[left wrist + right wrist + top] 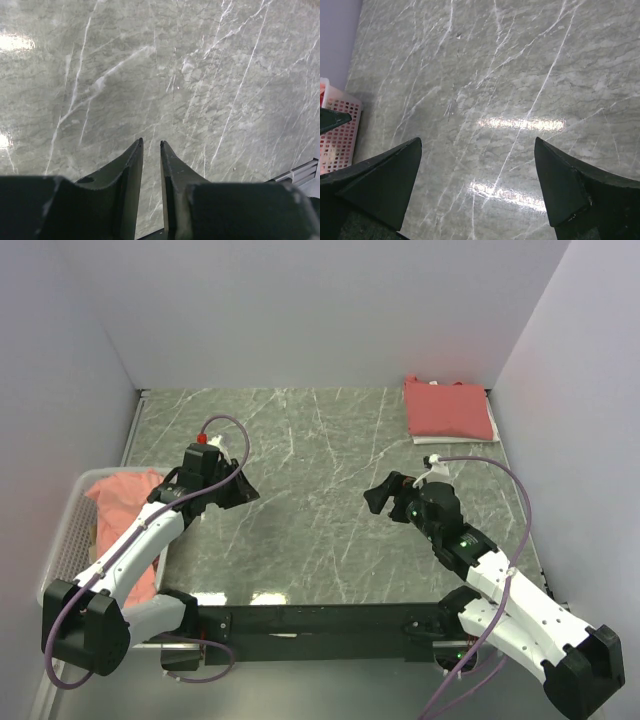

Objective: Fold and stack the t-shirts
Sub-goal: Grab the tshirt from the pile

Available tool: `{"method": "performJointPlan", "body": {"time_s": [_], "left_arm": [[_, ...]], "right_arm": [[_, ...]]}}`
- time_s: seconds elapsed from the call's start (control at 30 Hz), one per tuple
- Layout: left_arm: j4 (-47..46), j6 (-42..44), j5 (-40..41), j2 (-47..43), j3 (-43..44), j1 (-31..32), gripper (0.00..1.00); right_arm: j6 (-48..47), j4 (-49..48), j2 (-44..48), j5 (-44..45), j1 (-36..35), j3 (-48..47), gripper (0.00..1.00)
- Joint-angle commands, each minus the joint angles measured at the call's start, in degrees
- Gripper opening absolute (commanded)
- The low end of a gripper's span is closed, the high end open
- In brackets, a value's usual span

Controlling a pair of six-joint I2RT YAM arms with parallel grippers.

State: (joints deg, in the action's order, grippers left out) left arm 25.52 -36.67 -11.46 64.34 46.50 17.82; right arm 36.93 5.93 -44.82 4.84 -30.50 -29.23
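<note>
A folded coral-red t-shirt [450,408] lies at the table's back right corner, with a pale cloth edge [460,439] showing under its near side. A salmon-orange t-shirt [125,495] lies crumpled in the white basket [70,530] at the left. My left gripper [243,492] [151,144] hovers over bare marble just right of the basket, its jaws a narrow gap apart with nothing between them. Over the table's right half, my right gripper [378,498] [477,141] stands wide open and empty, pointing left.
The marble table [320,470] is walled at the back and both sides. The basket's lattice wall [337,130] shows at the left edge of the right wrist view. Purple cables loop off both arms.
</note>
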Motion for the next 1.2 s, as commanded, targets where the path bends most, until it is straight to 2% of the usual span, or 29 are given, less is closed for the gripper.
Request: {"method": "performJointPlan", "body": {"time_s": [0.0, 0.47, 0.5, 0.57, 0.63, 0.67, 0.8, 0.83, 0.87, 0.9, 1.03, 1.17], "left_arm": [[-1.96, 0.19, -0.93, -1.41, -0.36, 0.19, 0.27], [-2.31, 0.19, 0.12, -2.72, -0.27, 0.19, 0.32], [-1.79, -0.68, 1.61, -2.81, -0.01, 0.19, 0.32], [1.62, -2.35, 9.84, -3.51, 1.39, 0.19, 0.33], [7.31, -6.04, 16.17, -5.00, 3.67, 0.11, 0.40], [9.44, -7.44, 23.78, -5.53, 4.55, 0.11, 0.48], [18.85, -15.78, 37.88, -7.47, 7.90, -1.03, 0.60], [20.17, -16.68, 39.48, -8.34, 9.03, -1.65, 0.62], [21.93, -17.38, 41.07, -8.87, 9.48, -2.17, 0.70], [22.46, -18.00, 44.04, -9.40, 9.75, -4.09, 0.73], [22.04, -15.90, 45.75, -9.85, 10.10, -12.18, 0.84], [17.12, -12.12, 38.29, -6.77, 9.49, -22.11, 0.88]], "right_arm": [[-0.63, -1.54, 0.08, 0.61, -0.17, -2.58, 1.00], [-1.42, 1.01, 0.17, 0.70, -0.26, -3.55, 1.00], [-1.59, 1.53, 0.17, 0.70, -0.17, -3.81, 1.00], [-1.77, 2.15, 0.34, 0.87, -0.26, -4.08, 1.00], [-2.21, 2.59, 0.69, 1.31, -0.26, -4.08, 1.00], [-2.47, 2.68, 0.78, 1.31, -0.26, -4.08, 1.00], [-3.88, 3.38, -0.09, 0.17, -0.26, -4.78, 1.00], [-4.14, 3.56, -0.27, -0.01, -0.26, -4.95, 1.00], [-4.32, 3.65, -0.53, -0.36, -0.26, -5.22, 1.00], [-4.75, 3.65, -0.88, -0.53, -0.26, -5.31, 1.00], [-5.02, 3.03, -1.85, -2.11, -0.17, -5.40, 1.00], [-5.02, 2.07, -2.73, -3.52, -0.26, -4.96, 1.00]]}}
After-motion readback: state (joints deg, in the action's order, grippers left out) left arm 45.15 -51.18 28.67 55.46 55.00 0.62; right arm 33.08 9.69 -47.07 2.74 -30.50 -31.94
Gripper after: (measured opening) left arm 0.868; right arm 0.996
